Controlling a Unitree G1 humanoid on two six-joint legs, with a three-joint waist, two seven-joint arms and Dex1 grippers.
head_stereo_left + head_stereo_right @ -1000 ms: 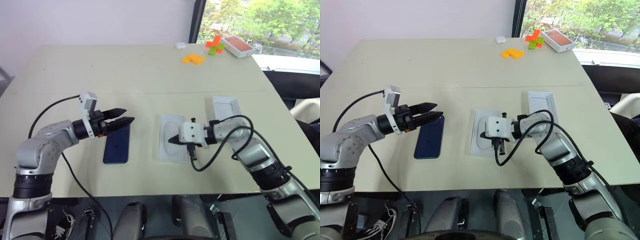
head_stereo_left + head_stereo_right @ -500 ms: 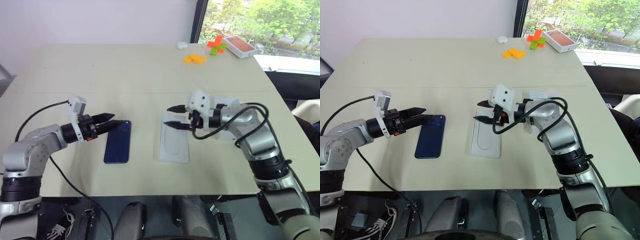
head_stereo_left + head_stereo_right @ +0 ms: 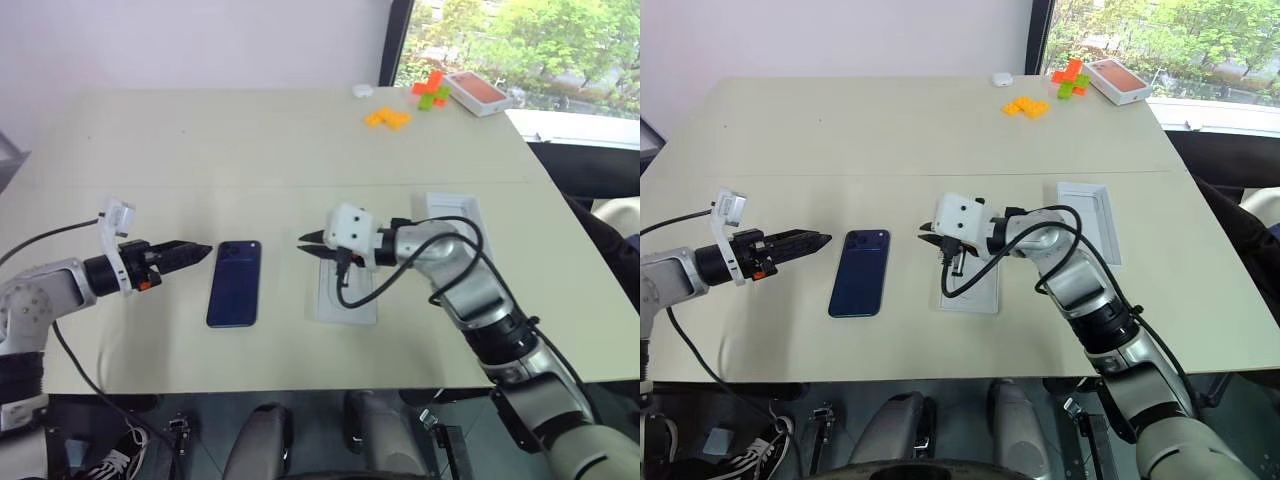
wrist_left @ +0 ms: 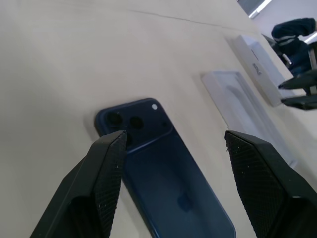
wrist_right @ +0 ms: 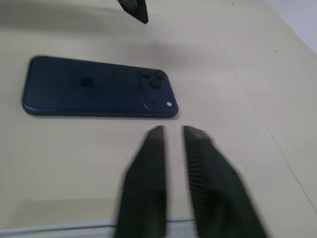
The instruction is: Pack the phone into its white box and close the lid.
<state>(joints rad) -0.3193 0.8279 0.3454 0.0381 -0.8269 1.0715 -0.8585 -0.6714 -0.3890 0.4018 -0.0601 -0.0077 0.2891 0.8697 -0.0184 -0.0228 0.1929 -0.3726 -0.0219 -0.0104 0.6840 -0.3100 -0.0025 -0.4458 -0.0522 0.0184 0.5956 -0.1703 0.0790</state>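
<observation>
The phone (image 3: 235, 284) lies flat on the table (image 3: 200, 150), glossy back up, with its camera cluster at the far end. Nothing touches it. Just to its right lies a flat white insert (image 3: 347, 300) with an oval recess, and further right sits a white tray (image 3: 1087, 218), which I take to be the white box or the lid, though I cannot tell which.

The left gripper (image 3: 197, 251) hovers just off the phone's left, its 2 fingers apart and empty; in the left wrist view the fingertips (image 4: 111, 153) frame the phone's camera end. The right gripper (image 3: 929, 233) hangs over the far edge of the insert, pointing toward the phone, its 2 fingers nearly together and holding nothing.

The step in hand looks like picking up the phone. Being slim and flat on the table, it offers little to pinch from above. A good approach is to bring the open fingers low across its narrow width, close on both long edges, and lift level so the glossy body does not slip.
</observation>
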